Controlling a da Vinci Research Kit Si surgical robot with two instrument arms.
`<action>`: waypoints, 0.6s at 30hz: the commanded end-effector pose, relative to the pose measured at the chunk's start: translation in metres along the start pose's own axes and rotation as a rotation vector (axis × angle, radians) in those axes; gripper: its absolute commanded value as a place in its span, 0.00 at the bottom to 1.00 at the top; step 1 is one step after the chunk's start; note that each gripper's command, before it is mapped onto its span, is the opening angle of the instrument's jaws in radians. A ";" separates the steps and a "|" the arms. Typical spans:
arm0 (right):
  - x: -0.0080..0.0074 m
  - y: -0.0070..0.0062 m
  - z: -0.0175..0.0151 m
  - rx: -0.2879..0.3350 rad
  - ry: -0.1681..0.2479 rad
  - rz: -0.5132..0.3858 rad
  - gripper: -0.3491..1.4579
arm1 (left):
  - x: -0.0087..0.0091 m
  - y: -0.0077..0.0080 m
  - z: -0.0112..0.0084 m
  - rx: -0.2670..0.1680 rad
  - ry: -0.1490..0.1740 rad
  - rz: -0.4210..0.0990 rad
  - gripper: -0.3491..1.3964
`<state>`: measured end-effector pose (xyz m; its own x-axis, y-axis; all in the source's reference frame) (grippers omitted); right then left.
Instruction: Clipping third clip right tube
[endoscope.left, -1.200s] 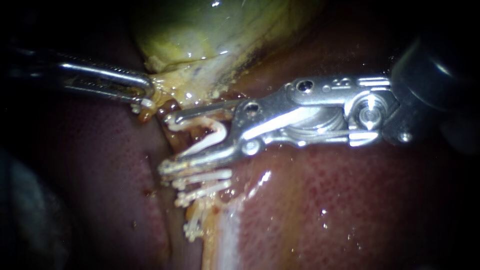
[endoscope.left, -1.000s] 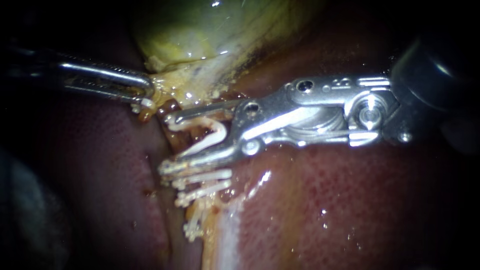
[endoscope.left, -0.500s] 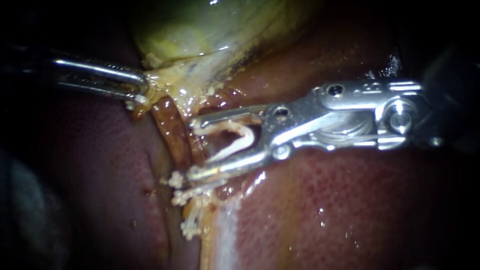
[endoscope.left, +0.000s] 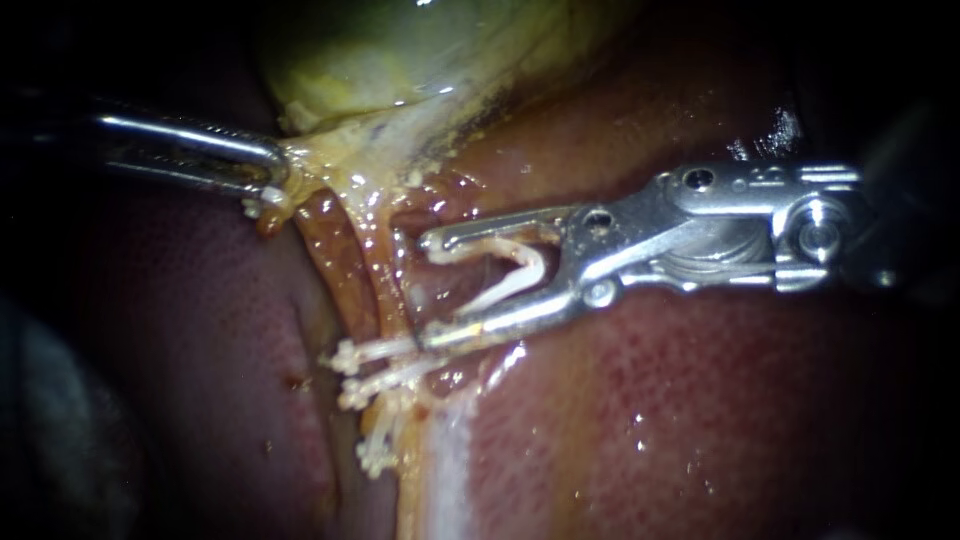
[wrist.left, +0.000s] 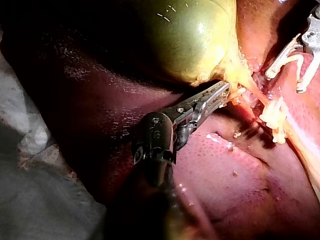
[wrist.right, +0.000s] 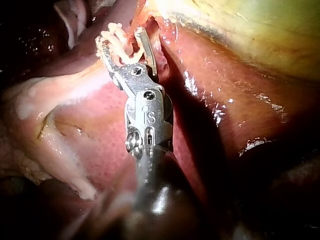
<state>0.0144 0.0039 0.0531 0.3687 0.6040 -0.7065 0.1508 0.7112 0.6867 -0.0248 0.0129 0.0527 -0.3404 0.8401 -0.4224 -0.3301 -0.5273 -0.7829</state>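
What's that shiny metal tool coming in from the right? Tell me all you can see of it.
The right tool is bright silver metal, hinged on small pins, on a dark shaft. Its two slim jaws stand apart in a V, holding an open white clip, one leg along each jaw. It lies nearly level above the red liver, tips beside the tube, the lower against fitted clips on it.

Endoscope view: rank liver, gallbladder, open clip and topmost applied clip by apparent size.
1. liver
2. gallbladder, partly out of view
3. open clip and topmost applied clip: look alike, the latter partly hidden, so unranked
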 end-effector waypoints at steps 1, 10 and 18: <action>-0.0002 0.0002 0.0002 -0.002 -0.005 0.003 0.45 | 0.0000 0.0001 0.0000 0.000 0.000 -0.001 0.00; -0.0023 0.0024 0.0016 -0.041 -0.031 0.029 0.46 | 0.0000 0.0004 -0.0001 0.001 0.000 -0.002 0.00; -0.0034 0.0039 0.0033 -0.073 -0.025 0.046 0.47 | 0.0000 0.0006 -0.0001 0.001 0.000 -0.002 0.00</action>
<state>0.0169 0.0034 0.0589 0.3971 0.6312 -0.6663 0.0623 0.7057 0.7057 -0.0249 0.0126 0.0522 -0.3394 0.8415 -0.4204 -0.3318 -0.5253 -0.7836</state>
